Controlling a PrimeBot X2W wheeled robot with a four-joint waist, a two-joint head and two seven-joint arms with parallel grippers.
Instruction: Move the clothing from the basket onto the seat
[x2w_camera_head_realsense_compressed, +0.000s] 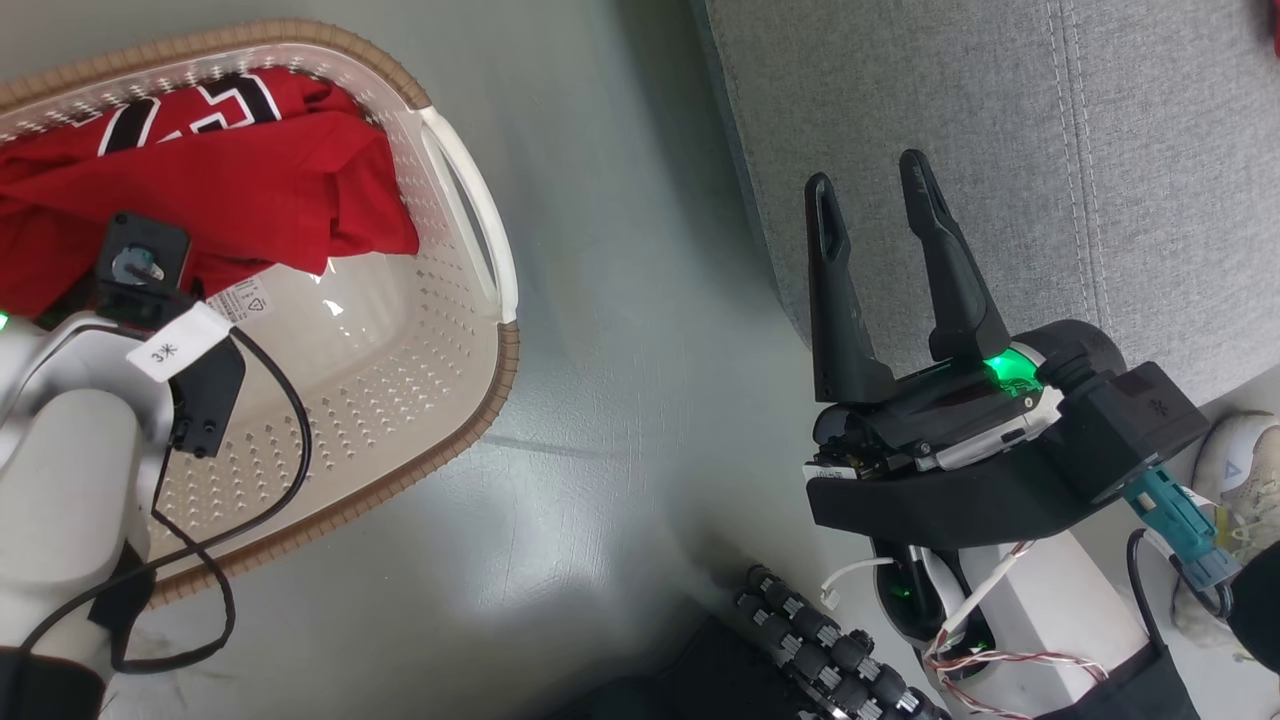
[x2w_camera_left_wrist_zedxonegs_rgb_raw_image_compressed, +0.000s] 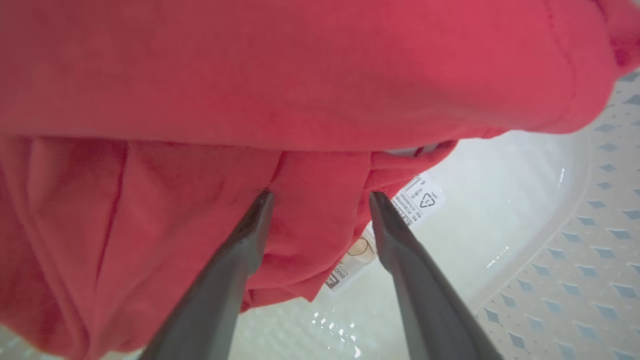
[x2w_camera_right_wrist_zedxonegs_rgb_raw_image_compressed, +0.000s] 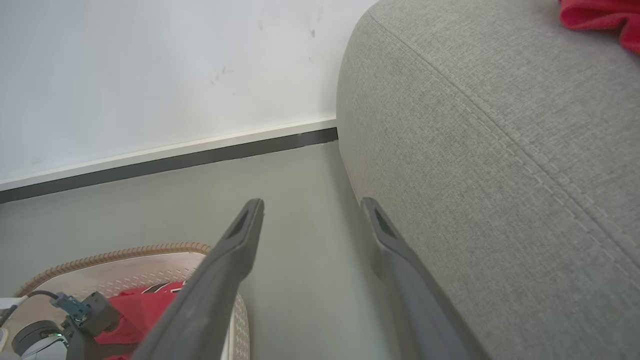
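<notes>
Left gripper (x2w_camera_left_wrist_zedxonegs_rgb_raw_image_compressed: 322, 195): I read its jaws as spread wide. In the left wrist view a fold of the clothing (x2w_camera_left_wrist_zedxonegs_rgb_raw_image_compressed: 310, 90) lies between the two fingertips, with nothing clamped. To the 3 o'clock side of the fabric in that view, the label sticker (x2w_camera_left_wrist_zedxonegs_rgb_raw_image_compressed: 422, 200) shows on the basket bottom, partly covered by cloth.

Clothing location: in the head view the red heap sits inside the basket (x2w_camera_head_realsense_compressed: 440, 400), bunched toward the 10 o'clock end. The 4 o'clock end of the basket bottom is bare. Black-and-white numerals face up at the top of the heap.

Right gripper (x2w_camera_head_realsense_compressed: 866, 172): jaws wide and holding nothing. It hovers at 3 o'clock in the head view, fingers pointing to 12 – over the edge of the seat (x2w_camera_head_realsense_compressed: 1000, 150), where it meets the floor (x2w_camera_head_realsense_compressed: 620, 400).

In the right wrist view a red garment (x2w_camera_right_wrist_zedxonegs_rgb_raw_image_compressed: 600, 15) lies on the seat at 1 o'clock (only its edge is in frame). The basket stands on the floor, well apart from the seat.
</notes>
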